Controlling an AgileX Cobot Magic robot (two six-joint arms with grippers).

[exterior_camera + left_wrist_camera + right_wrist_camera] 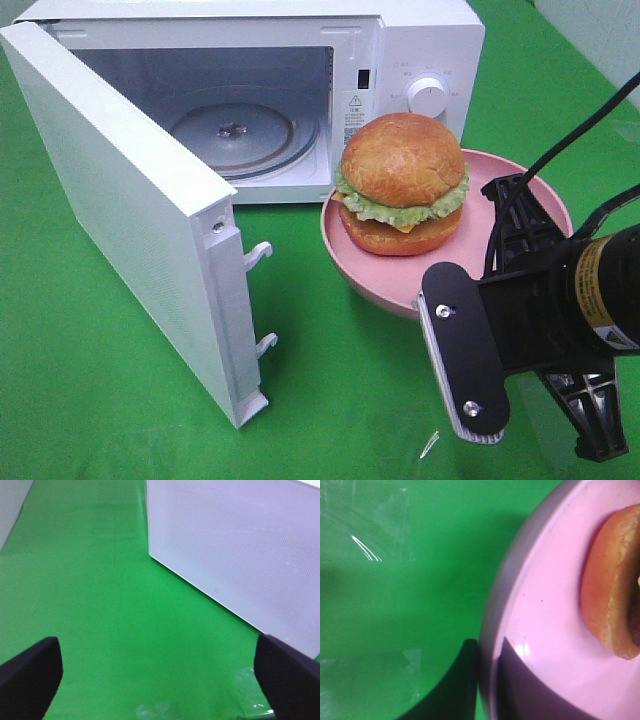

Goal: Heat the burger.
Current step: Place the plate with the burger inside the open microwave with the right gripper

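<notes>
We see the burger (403,185) resting in the middle of a pink plate (480,168), just in front of the open microwave (425,45) on its knob side. The right gripper (512,195) pinches the plate's rim, one finger inside and one outside. The burger lies just beyond it, toward the microwave, and the fingers do not touch it. The left gripper (160,675) hangs spread wide above the green cloth (100,580), beside the microwave's swung-out door (240,545).

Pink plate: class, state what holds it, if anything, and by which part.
The right gripper pinches the pink plate at its rim, one finger inside, one outside. The left gripper is open and holds nothing.
</notes>
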